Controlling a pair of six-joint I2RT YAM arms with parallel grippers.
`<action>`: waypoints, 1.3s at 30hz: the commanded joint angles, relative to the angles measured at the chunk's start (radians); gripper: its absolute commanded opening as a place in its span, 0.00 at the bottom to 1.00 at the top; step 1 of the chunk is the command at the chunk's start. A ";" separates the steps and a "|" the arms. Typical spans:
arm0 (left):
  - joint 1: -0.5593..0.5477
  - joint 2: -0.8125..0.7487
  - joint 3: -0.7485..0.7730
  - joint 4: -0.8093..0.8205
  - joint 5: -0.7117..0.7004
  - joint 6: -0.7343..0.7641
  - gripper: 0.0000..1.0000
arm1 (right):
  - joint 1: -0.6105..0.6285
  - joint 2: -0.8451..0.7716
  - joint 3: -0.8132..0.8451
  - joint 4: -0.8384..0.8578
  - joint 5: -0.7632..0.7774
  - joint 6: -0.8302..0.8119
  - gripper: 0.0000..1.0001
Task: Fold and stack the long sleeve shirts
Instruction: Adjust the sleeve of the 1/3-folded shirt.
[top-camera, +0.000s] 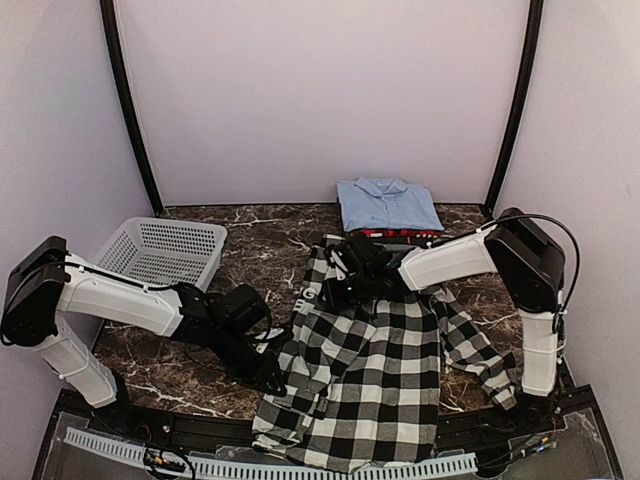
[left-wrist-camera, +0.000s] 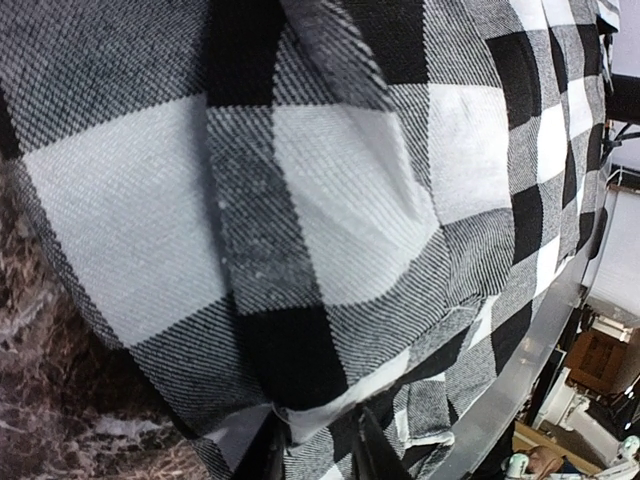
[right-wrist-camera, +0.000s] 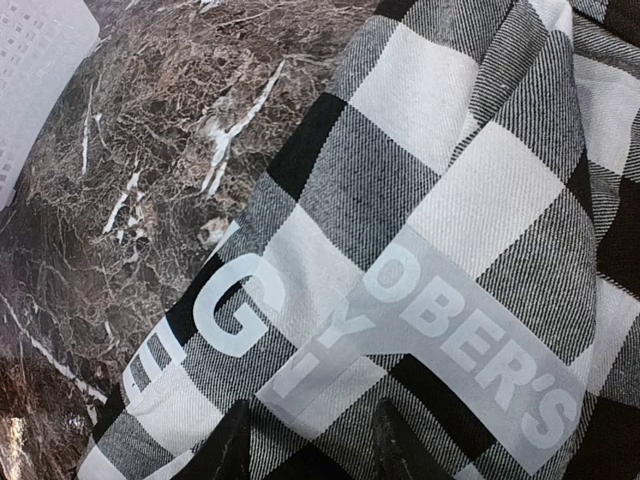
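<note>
The black-and-white buffalo-check shirt (top-camera: 375, 370) lies rumpled over the table's front middle, and its lower edge hangs over the front rail. My left gripper (top-camera: 270, 375) is at its left edge. In the left wrist view my left gripper (left-wrist-camera: 320, 440) is closing on a white-hemmed fold of the shirt (left-wrist-camera: 330, 200). My right gripper (top-camera: 345, 275) is over the shirt's far left part. In the right wrist view my right gripper (right-wrist-camera: 312, 440) is open, its fingers spread over the shirt's white lettering (right-wrist-camera: 440, 310). A folded light blue collared shirt (top-camera: 388, 205) lies on a red shirt (top-camera: 395, 233) at the back.
A grey perforated basket (top-camera: 165, 250) stands at the back left, and its corner shows in the right wrist view (right-wrist-camera: 25, 70). The dark marble table (top-camera: 260, 230) shows between the basket and the shirts. A metal rail (top-camera: 300, 468) runs along the front edge.
</note>
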 joint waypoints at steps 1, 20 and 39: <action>-0.008 -0.013 -0.022 0.020 0.041 -0.026 0.15 | -0.013 0.015 0.006 0.058 0.015 0.018 0.39; -0.008 -0.131 -0.091 -0.120 0.065 -0.100 0.00 | -0.051 0.076 0.007 0.091 0.012 0.040 0.39; 0.114 -0.108 0.291 -0.290 -0.345 0.042 0.52 | -0.053 -0.133 0.095 -0.032 0.007 -0.032 0.43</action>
